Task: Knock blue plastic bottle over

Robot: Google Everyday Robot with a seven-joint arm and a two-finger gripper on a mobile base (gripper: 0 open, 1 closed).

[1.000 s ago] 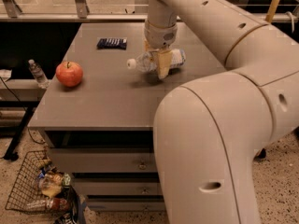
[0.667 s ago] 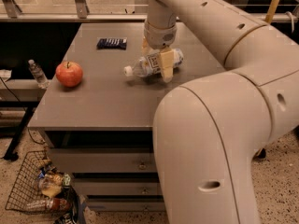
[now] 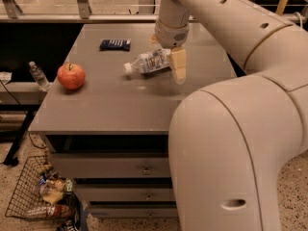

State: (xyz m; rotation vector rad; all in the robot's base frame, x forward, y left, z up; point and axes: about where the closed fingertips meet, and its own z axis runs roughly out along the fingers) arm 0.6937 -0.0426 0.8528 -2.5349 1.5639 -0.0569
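Starting nearest, a wire basket (image 3: 24, 198) with packets sits on the floor beside the grey table (image 3: 110, 112). A red apple (image 3: 71, 76) stands on the table's left side. Further in, the blue plastic bottle (image 3: 150, 61) is on its side, cap pointing left, base end at the gripper (image 3: 174, 64). I cannot tell how far the gripper is open. A dark packet (image 3: 115, 44) lies behind.

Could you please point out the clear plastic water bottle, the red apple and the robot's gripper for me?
Clear plastic water bottle with white cap (image 3: 150, 61): camera view, on its label.
Round red apple (image 3: 71, 76): camera view, its middle.
Tan gripper (image 3: 172, 61): camera view, its lower end, at the bottle's base.
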